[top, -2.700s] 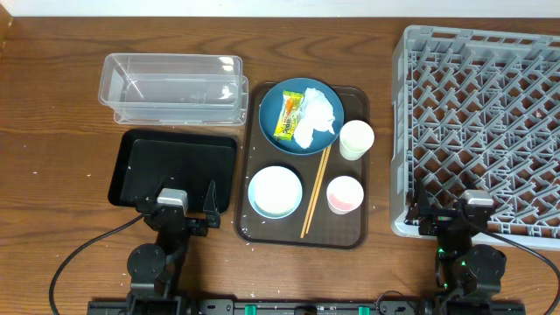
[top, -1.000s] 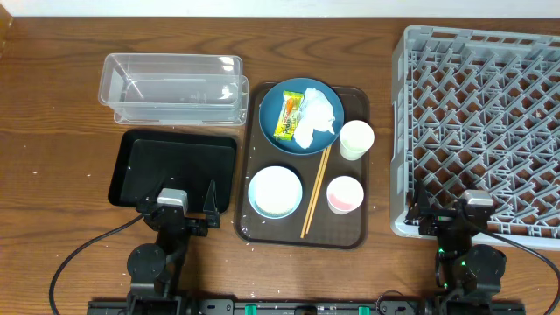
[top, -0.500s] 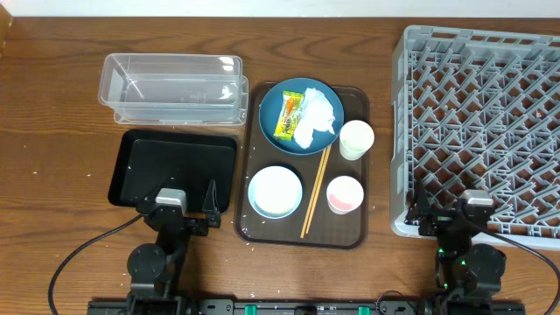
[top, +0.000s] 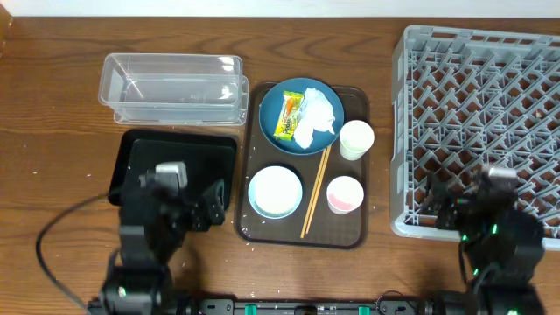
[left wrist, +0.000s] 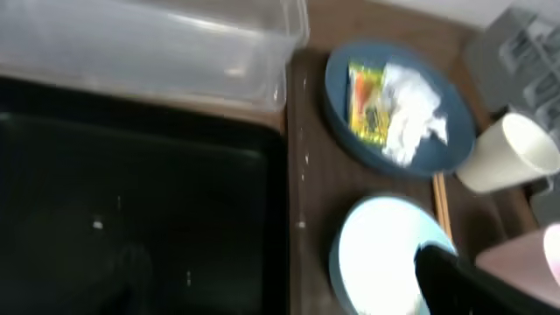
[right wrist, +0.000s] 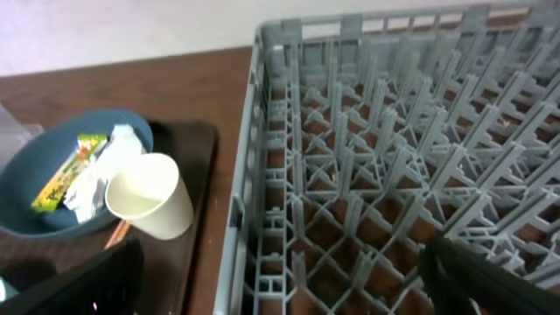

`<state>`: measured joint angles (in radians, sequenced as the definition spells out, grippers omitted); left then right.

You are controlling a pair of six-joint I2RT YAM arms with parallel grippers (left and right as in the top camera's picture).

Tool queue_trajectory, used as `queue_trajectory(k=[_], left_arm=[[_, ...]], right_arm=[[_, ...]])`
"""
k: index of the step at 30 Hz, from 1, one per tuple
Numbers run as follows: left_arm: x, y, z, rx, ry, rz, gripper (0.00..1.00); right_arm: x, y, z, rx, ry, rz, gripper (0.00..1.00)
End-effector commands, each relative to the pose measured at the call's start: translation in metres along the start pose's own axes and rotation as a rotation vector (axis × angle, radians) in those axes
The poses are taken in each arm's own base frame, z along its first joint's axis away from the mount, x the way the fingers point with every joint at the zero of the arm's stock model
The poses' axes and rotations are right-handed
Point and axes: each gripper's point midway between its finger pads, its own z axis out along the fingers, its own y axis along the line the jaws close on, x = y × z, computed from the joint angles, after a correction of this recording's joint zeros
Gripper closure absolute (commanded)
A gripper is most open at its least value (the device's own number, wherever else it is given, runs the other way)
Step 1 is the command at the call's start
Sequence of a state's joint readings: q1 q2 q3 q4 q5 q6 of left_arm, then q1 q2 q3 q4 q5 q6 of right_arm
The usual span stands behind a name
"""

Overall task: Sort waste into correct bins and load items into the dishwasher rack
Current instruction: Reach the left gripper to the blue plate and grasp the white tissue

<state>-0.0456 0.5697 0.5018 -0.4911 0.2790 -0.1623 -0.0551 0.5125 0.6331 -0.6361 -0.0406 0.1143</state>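
Overhead view: a wooden desk point(top: 52, 131) with a brown serving tray point(top: 350, 229) in the middle. On the tray's far half sits a round blue plate point(top: 302, 87) holding a yellow-green snack wrapper point(top: 287, 116) and a crumpled white tissue point(top: 317, 118), side by side. On the near half are a pale-blue bowl point(top: 275, 192) and a white cup point(top: 344, 194) (its inside looks pinkish), with wooden chopsticks point(top: 316, 192) lying between them. A second white cup point(top: 356, 139) stands at the tray's right edge. Just left of the tray lies a black tray point(top: 179, 149), with a clear tub point(top: 172, 87) beyond it. Right of the tray stands the grey dishwasher rack point(top: 481, 105). The left arm point(top: 166, 206) hangs over the black tray, its jaws apart. The right arm point(top: 490, 210) hangs over the rack's near edge.

Left wrist view, blurred: the black tray lies left of the serving tray, and one dark finger point(left wrist: 464, 280) shows over the bowl.

Right wrist view: the rack fills the frame right of the serving tray. Two fingers point(right wrist: 70, 293) show at opposite lower corners, so these jaws are wide apart.
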Motion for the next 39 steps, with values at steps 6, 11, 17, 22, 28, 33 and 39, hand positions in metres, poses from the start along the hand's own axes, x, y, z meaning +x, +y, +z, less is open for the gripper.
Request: queue_trajectory(k=[6,11,17,22,28,33,39], left_arm=[[-0.011,-0.009,-0.007,-0.076,0.447,-0.126,0.01],[-0.009,-0.005,0.001,-0.108,0.537,-0.148,0.02],[-0.033,-0.025,0.026,0.02,0.453,-0.155,0.02],[-0.06,-0.05,0.052,0.052,0.386,0.002,0.02],[-0.08,-0.089,0.097,0.063,0.414,0.241,0.02],[-0.08,-0.12,0.141,0.118,0.441,0.351,0.02],[-0.062,-0.139,0.198,0.149,0.425,0.398,0.04]], right_arm=[[-0.011,0.0,0.011,0.04,0.298,-0.006,0.01],[-0.017,0.001,0.015,0.037,0.339,-0.002,0.01],[-0.012,0.001,0.013,0.04,0.357,-0.002,0.01],[-0.012,0.001,0.013,0.039,0.358,-0.001,0.01],[-0.012,0.001,0.013,0.039,0.357,-0.002,0.01],[-0.012,0.001,0.013,0.039,0.357,-0.001,0.01],[-0.012,0.001,0.012,0.04,0.361,-0.001,0.01]])
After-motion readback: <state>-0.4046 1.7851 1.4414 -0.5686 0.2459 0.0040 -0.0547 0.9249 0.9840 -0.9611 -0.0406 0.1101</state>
